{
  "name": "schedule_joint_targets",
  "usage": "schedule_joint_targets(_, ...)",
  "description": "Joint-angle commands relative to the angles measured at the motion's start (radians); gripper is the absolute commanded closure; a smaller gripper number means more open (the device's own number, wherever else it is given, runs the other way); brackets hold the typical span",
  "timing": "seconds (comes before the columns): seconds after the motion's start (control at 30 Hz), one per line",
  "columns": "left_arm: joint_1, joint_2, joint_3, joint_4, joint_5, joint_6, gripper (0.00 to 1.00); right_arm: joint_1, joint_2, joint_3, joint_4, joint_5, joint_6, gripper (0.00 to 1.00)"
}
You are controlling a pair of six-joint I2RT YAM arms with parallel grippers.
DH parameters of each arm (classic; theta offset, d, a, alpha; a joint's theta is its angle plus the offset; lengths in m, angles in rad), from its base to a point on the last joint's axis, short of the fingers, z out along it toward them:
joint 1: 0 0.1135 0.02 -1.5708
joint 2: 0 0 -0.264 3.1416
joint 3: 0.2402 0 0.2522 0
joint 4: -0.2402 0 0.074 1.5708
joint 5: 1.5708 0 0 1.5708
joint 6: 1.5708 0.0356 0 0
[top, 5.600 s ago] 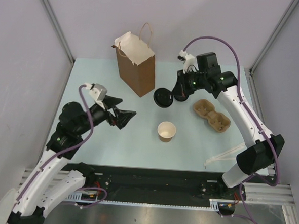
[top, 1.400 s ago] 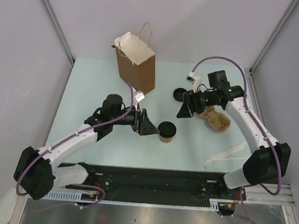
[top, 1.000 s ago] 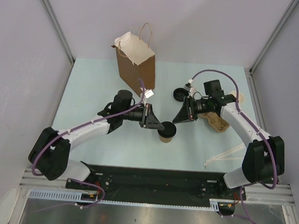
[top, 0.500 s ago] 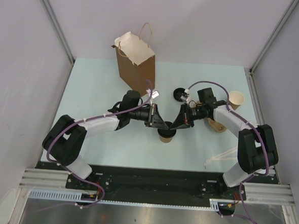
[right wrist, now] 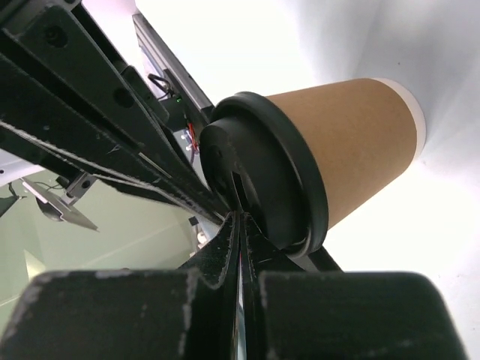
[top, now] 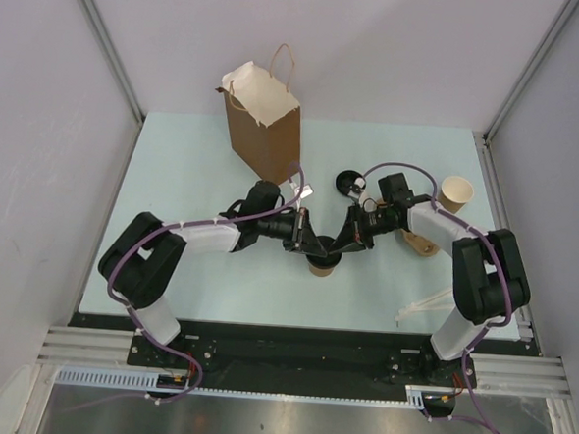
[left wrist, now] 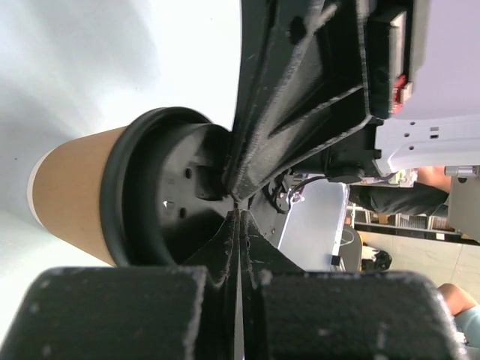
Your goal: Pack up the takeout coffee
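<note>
top external view, nearest the arm bases: a pair of pale thin sticks (top: 432,302) lies on the table (top: 174,171) at the right. farther in, mid-table, the takeout coffee (top: 321,269) stands upright, only a strip of its tan side showing below the two grippers that meet over it. the left gripper (top: 313,247) reaches in from the left and the right gripper (top: 340,247) from the right, and together they hide part of the cup's top in this view.

the wrist views show the top more closely: a black lid (left wrist: 154,199) sits on the cup, so what is inside cannot be seen. left wrist: the left fingers (left wrist: 219,259) are pressed together with only a hairline slit between them, gripping nothing, their tips against the lid's top. right wrist: the right fingers (right wrist: 225,251) are likewise together, tips touching the lid, with the other gripper opposite.

beyond the cup, a moulded-pulp tray (top: 421,247) lies mostly under the right arm; its wells cannot be made out. a loose black lid (top: 349,183) lies just past the grippers. at the table's right edge a second paper cup (top: 455,194) stands open, pale inside. farthest back, a brown paper bag (top: 267,132) stands open-mouthed; whether it holds anything cannot be told.
</note>
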State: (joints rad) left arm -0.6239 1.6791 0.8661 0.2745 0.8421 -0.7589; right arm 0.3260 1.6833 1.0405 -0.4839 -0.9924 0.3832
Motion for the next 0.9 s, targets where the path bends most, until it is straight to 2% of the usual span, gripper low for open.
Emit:
schedule_joint_targets(0.0,-0.01,0.031,-0.001,-0.024,-0.017,0.044,1.0,-0.001,0.045,-0.007,-0.053,0.08,-0.067,1.0)
schedule_joint_targets(0.3,-0.005,0.08,-0.035,-0.061,-0.04,0.09,1.0,-0.01,0.095,-0.007,-0.07,0.106,-0.093,1.0)
schedule_joint_targets(0.63,0.052,0.191,-0.073,0.055,0.04,0.033,1.0,-0.028,0.134,-0.007,-0.067,0.116,-0.086,1.0)
schedule_joint_targets(0.87,0.061,0.234,-0.09,0.06,0.046,0.043,1.0,-0.03,0.156,-0.007,-0.068,0.13,-0.086,1.0)
